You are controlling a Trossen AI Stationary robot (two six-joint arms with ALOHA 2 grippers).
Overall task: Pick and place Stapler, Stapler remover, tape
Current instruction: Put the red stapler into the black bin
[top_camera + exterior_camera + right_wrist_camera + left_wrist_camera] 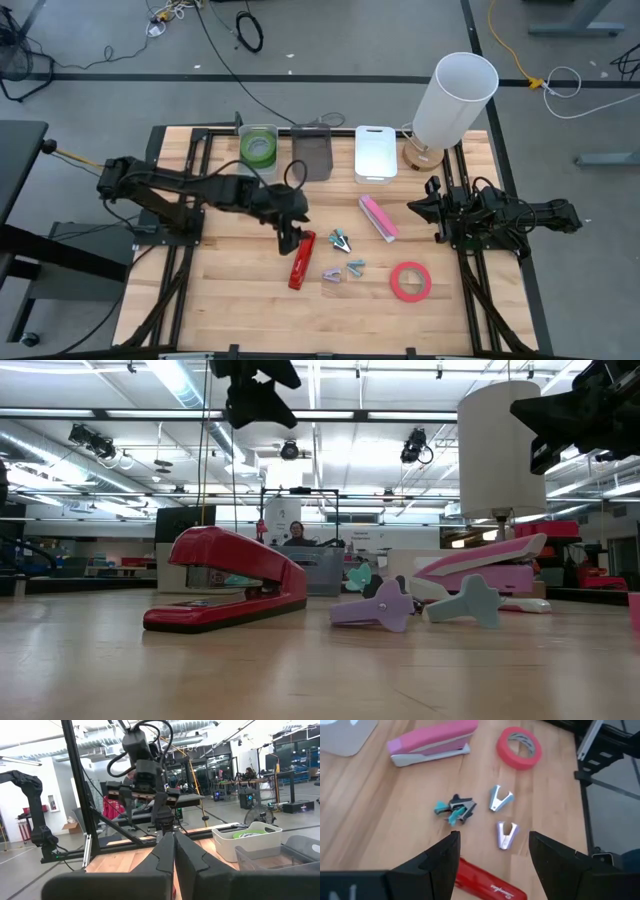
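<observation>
Where the wooden tabletop (240,300) lies nearest the front edge, the red-pink tape (410,281) rests flat right of centre, with the red stapler (301,259) just left of centre and four staple removers (343,255) loosely grouped between them, two of them touching. Pink stapler (379,217) lies diagonally just behind those. Along the far edge sit three bins: a clear bin (258,148) holding green tape (258,149), an empty-looking grey bin (312,150), and a white bin (375,154), next to a white lamp (453,103) on a wood base. Beyond is grey floor with cables; the low view shows an open workshop with ceiling lights and a person far back, possibly seated.

Left gripper (492,855) hovers over the red stapler's far end, fingers spread wide, nothing held. Right gripper (174,851) waits at the tabletop's right edge, fingers pressed together, empty.
</observation>
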